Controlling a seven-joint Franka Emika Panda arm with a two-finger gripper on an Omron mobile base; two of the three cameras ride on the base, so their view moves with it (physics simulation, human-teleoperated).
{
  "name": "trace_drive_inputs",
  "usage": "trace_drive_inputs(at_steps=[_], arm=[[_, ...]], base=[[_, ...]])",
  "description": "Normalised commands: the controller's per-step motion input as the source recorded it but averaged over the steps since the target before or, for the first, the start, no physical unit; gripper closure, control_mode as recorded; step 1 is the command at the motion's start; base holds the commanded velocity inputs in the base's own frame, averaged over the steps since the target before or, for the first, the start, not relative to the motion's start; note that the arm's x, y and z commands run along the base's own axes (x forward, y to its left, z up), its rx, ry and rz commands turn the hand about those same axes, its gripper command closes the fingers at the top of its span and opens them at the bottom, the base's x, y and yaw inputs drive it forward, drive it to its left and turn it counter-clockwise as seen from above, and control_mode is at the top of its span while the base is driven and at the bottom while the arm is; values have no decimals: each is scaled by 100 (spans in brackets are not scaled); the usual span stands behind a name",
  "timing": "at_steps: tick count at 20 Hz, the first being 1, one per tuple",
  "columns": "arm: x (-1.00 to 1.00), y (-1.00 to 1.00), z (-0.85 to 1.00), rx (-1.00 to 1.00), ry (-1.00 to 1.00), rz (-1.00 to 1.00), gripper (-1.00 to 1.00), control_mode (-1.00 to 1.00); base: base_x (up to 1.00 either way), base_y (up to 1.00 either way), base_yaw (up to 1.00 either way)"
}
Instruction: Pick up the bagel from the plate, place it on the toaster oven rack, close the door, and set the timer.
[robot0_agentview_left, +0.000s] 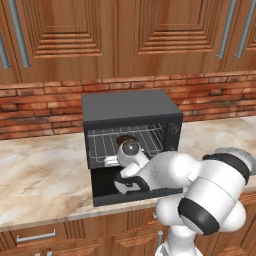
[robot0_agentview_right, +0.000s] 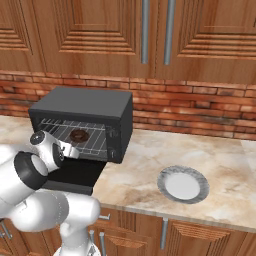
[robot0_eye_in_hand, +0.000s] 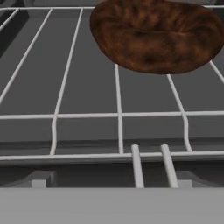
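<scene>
The dark brown bagel (robot0_eye_in_hand: 155, 37) lies on the silver toaster oven rack (robot0_eye_in_hand: 87, 116) inside the black toaster oven (robot0_agentview_left: 130, 105); it also shows as the bagel (robot0_agentview_right: 79, 135) in the middle of the rack (robot0_agentview_right: 57, 129). My gripper (robot0_eye_in_hand: 111, 181) hovers at the rack's front edge, just short of the bagel, open with nothing between its fingers. The door (robot0_agentview_left: 107, 192) hangs folded down and open beneath my hand. To the right of the oven sits the white plate (robot0_agentview_right: 165, 175), with nothing on it.
The oven stands on a marble counter (robot0_agentview_left: 40, 175) against a brick backsplash (robot0_agentview_right: 190, 107). Wooden cabinets hang above. My own arm covers the lower right of the oven front in the left base view.
</scene>
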Motion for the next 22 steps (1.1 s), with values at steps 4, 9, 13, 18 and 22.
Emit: trace_drive_inputs(at_steps=[4,9,13,18,22], arm=[[29,-2,0,0,0,0,-100,-100],[33,-3,0,0,0,0,-100,-100],[35,-4,0,0,0,0,-100,-100],[25,-5,1,0,0,0,-100,-100],[-4,-8,17,0,0,0,-100,-100]], base=[[0,0,0],[0,0,0],[0,0,0],[0,0,0],[0,0,0]])
